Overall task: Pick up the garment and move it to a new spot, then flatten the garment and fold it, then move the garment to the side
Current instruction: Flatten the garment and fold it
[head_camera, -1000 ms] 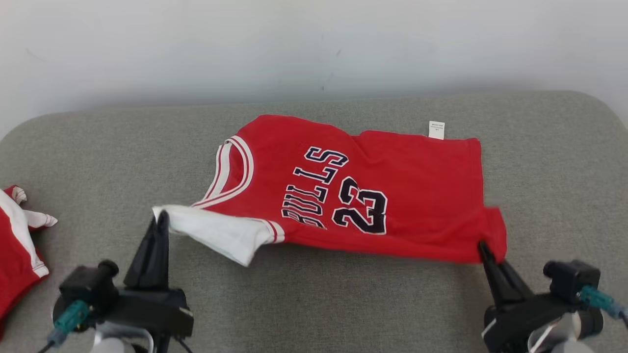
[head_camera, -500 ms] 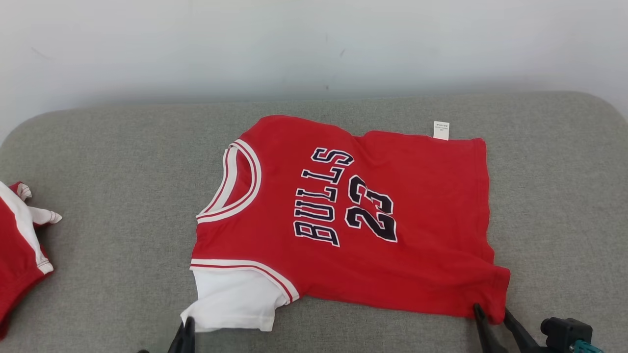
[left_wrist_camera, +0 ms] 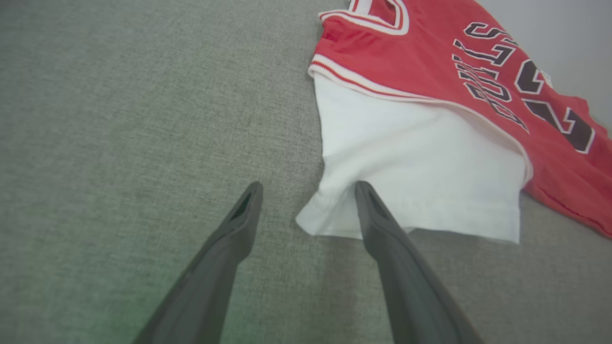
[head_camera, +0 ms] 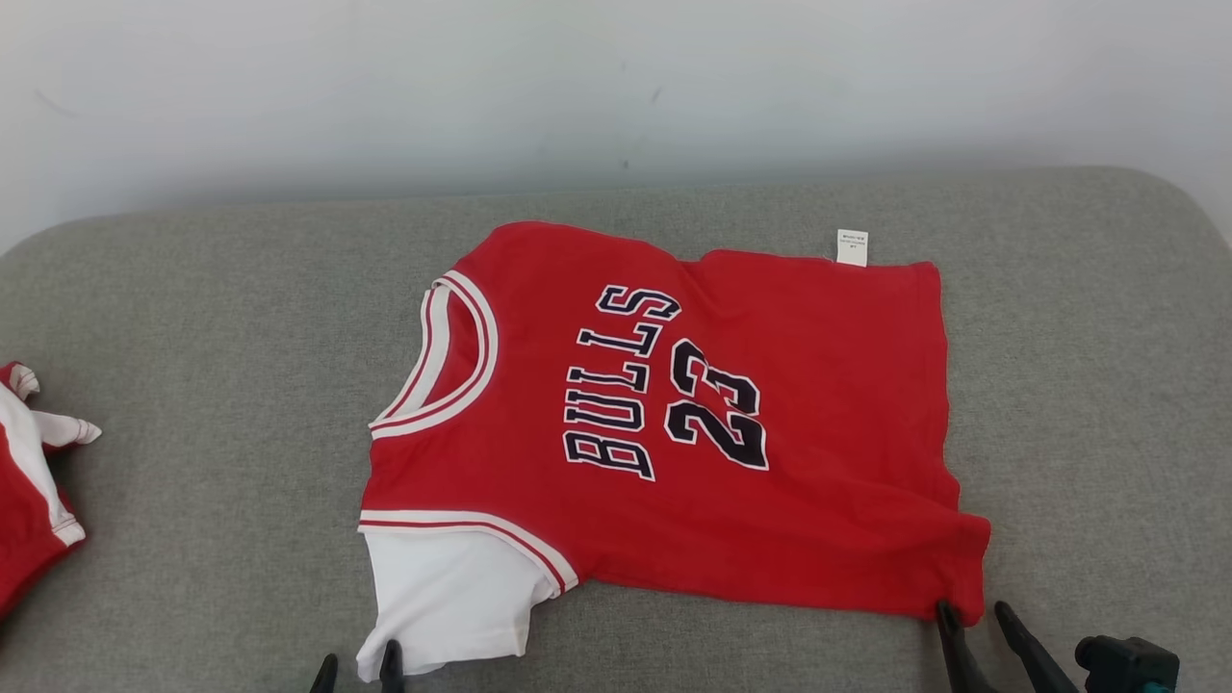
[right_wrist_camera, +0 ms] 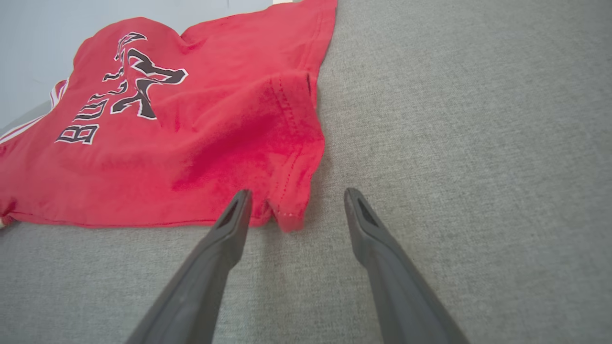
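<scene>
Change: a second ago both hands were clenched on the red short-sleeved jersey with dark "BULLS 23" lettering (head_camera: 818, 433), its near edge lifted; now that edge is drawn toward the robot and laid down, and both hands have let go.
Left hand (left_wrist_camera: 307, 191): released, fingers apart, nothing held; one finger lies over the cuff corner of the white sleeve (head_camera: 452, 597), the other on bare cloth beside it.
Right hand (right_wrist_camera: 299, 193): released, empty; the near hem corner (head_camera: 962, 568) sits between its fingers, closer to one.
Garment: spread print-up in the middle of the grey upholstered bench (head_camera: 192, 318), collar to the robot's left, white label (head_camera: 852, 247) at the far edge.
Neighbour: a second red-and-white garment (head_camera: 29, 500) at the bench's left end, well apart.
Step, judged: flattening, nearly done.
Do it well: lift both hands straight up before pulling back, so neither corner drags.
Watch: the hem corner looks rumpled, and a pucker shows along the far edge; smooth both before any fold.
Unknown: whether the far sleeve is tucked under; not visible.
</scene>
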Available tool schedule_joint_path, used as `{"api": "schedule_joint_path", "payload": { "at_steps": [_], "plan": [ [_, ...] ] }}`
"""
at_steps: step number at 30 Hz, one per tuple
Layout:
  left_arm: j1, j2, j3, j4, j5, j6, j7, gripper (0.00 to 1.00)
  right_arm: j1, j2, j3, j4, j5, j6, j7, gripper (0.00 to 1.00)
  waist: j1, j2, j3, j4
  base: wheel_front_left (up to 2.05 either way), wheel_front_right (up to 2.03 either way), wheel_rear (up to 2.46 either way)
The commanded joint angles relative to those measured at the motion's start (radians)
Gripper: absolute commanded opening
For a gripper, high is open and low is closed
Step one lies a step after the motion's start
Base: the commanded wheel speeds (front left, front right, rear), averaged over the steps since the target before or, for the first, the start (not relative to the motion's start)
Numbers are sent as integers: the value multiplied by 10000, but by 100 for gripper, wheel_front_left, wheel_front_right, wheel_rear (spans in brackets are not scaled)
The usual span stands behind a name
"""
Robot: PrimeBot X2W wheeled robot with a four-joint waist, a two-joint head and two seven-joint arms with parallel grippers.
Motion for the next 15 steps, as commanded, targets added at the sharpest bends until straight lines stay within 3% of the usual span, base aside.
{"api": "schedule_joint_path", "payload": {
  "at_steps": [1,10,11,12,13,15],
  "plan": [
    [-134,-12,-14,82,-71,13,-33,100,98,42,50,-111,1,-24,-24,100,0,0,40,-19,0,0,0],
    [-359,-14,-248,651,-356,15,-30,100,150,55,141,-480,-24,-24,113,100,0,0,21,10,0,0,0],
    [-365,-34,-318,764,-498,15,-30,100,167,58,169,-499,-16,-24,146,96,0,0,6,17,0,0,0],
    [-407,-49,-411,819,-582,15,-23,37,190,44,214,-521,-10,-24,188,25,0,0,-12,20,0,0,0],
    [-452,-50,-564,819,-632,13,-23,4,205,17,243,-562,-21,-24,196,0,0,0,-19,28,0,0,0],
    [-459,-18,-790,777,-778,13,-23,0,237,-6,239,-681,-26,-24,55,0,0,0,-30,47,0,0,0]
  ]
}}
